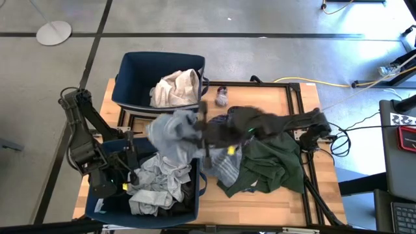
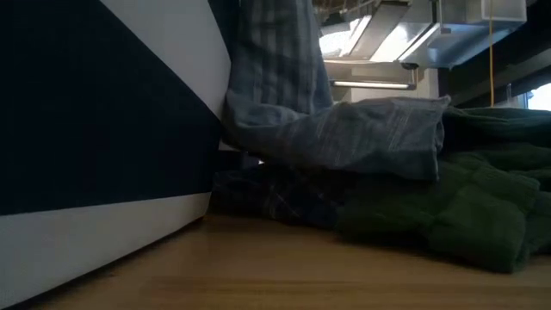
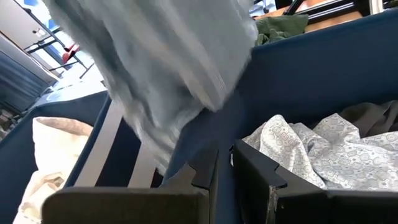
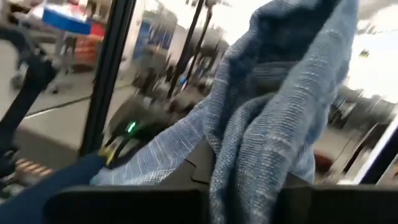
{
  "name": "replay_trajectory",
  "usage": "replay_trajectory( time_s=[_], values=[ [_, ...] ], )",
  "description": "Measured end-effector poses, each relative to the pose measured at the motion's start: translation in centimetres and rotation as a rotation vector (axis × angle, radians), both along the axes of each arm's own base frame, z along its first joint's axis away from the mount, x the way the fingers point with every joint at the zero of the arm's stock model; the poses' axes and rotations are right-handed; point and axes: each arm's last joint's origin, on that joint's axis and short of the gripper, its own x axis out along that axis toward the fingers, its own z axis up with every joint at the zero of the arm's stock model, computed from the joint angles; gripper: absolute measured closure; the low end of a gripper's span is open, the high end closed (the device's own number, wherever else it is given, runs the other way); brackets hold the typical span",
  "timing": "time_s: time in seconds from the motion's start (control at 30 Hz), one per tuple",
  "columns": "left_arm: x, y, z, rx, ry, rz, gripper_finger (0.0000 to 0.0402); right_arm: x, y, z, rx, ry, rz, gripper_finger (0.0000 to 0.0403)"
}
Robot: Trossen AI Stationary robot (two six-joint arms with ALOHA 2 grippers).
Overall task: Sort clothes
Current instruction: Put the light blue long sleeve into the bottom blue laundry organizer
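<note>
Right gripper (image 1: pixel 195 130) reaches across the desk (image 1: pixel 273 195) from the right, carrying a grey-blue striped garment (image 1: pixel 170 133). Right wrist view: the cloth is draped over and bunched between the jaws, which look clamped on it. Garment hangs over the gap between the far bin (image 1: pixel 130 71), holding a cream garment (image 1: pixel 175 88), and the near bin (image 1: pixel 195 195), holding pale grey clothes (image 1: pixel 156 185).

Key relation: the load hangs straight down from the jaws, long axis vertical, its tail just above the near bin's far edge. Judgement: the drop goes near-left.

Left gripper (image 1: pixel 120 175) waits at the near bin's left side; jaw gap cannot be told. Dark green garment (image 1: pixel 270 166) and small sock (image 1: pixel 221 97) remain on the desk.
</note>
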Motion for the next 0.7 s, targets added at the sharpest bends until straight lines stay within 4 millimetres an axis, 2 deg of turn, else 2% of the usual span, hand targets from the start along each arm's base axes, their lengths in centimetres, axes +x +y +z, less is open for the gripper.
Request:
replay_trajectory(
  time_s=[0.23,0.47,0.57,0.7],
  values=[
    [-0.3,-0.3,-0.1,-0.058,0.010,-0.013,0.0361,2.9,0.9,-5.9,0.056,0.330,0.032,0.0369],
    [-0.4,-0.4,-0.2,-0.107,0.044,-0.019,0.0361,4.7,2.0,-10.4,0.063,0.532,0.049,0.0366],
    [-0.4,-0.4,-0.2,-0.112,0.046,-0.019,0.0361,5.3,2.2,-11.8,0.063,0.578,0.059,0.0349],
    [-0.4,-0.4,-0.2,-0.118,0.049,-0.019,0.0361,5.6,2.4,-12.7,0.072,0.610,0.077,0.0293]
  ],
)
